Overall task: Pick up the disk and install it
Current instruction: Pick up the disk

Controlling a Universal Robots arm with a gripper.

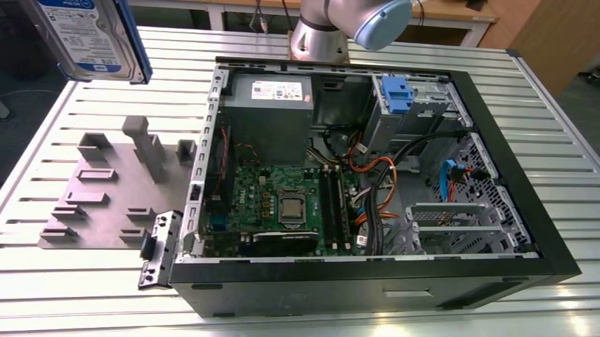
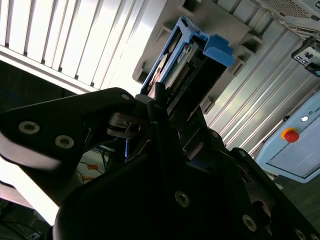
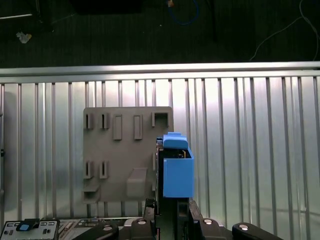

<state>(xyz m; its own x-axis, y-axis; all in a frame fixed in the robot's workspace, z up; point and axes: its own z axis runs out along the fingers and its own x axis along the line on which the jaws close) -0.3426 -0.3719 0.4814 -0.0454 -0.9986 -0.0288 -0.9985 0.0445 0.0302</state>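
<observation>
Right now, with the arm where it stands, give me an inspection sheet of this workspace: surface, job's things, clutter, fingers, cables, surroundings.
Surface: slatted metal table, bearing an open case that lies on its side.
Job's things: disk held up off the table; cage with a blue latch inside the case.
Clutter: grey slotted plate on the table, at the exterior view's left of the case.
Fingers: gripper shut on the disk.
Cables: orange and black wires inside the case.
Surroundings: box with a red button; dark floor.
</observation>
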